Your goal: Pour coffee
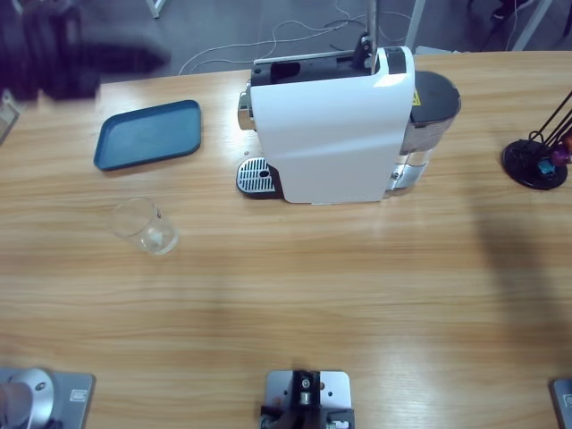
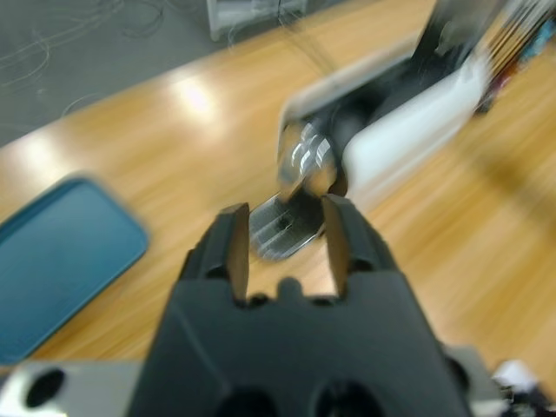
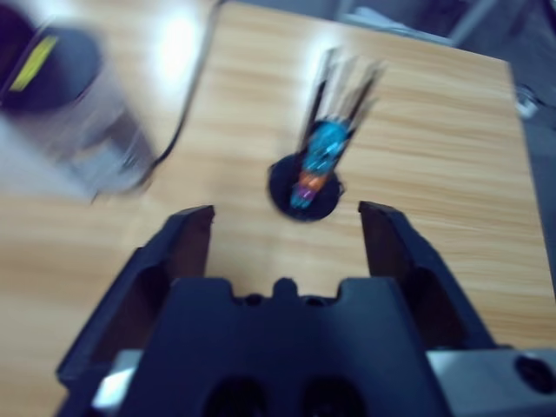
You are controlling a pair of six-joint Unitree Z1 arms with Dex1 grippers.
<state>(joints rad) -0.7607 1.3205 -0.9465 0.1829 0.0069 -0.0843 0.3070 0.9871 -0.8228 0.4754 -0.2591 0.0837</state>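
Wooden table carried a white coffee machine, its metal drip grate facing a blue tray, with an empty clear glass lying nearer us than the grate and a black capsule stand at the far end. We noted no coffee anywhere; the glass looked dry, so the task's liquid had yet to be brewed or poured.

Left gripper: jaws parted by a narrow gap, holding nothing. Straight ahead of them sat the grate and the machine's chrome spout; the tray lay off to their left.

Right gripper: jaws wide apart, empty. The capsule stand stood ahead, between them, well clear; the machine's water tank was off to their left.

Our judgement: the task was at its opening step, approach only. Next, we reckoned the left jaws would need to reach the glass, close around its wall, and set it upright on the grate under the spout.
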